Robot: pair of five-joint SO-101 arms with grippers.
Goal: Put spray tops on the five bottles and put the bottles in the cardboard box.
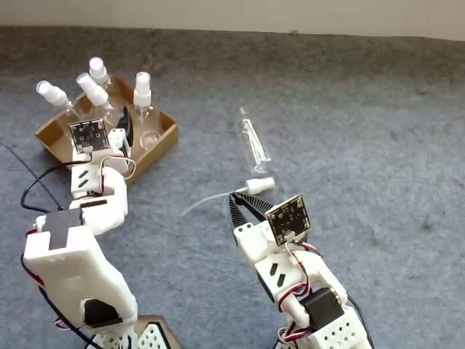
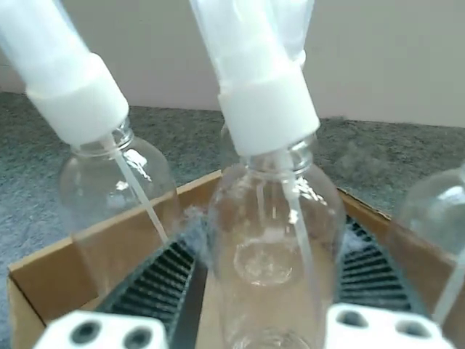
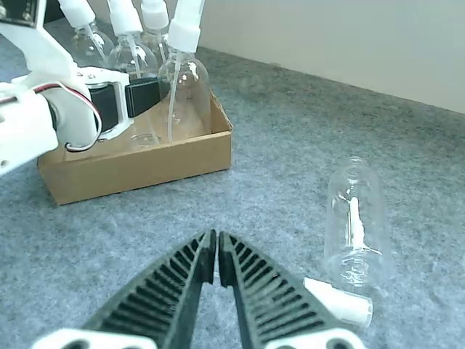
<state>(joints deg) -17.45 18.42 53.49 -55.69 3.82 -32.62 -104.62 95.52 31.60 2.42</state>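
box (image 3: 138,171) far left, four capped bottles (image 1: 149,120) | fifth bottle (image 1: 254,142) lying centre, top (image 1: 259,185) at its base | left gripper (image 2: 265,247) closed on one | right gripper (image 3: 216,240) closed, by top

So the cardboard box (image 1: 163,142) sat at the far left of the table (image 1: 378,109), with four bottles (image 1: 145,109) standing in it and the left hand (image 2: 263,278) down in there too, around one of them. The fifth bottle (image 1: 253,139) lay on its side well to the right of the box. A loose spray top (image 1: 259,185) lay just in front of it, right beside the right hand (image 1: 240,198).
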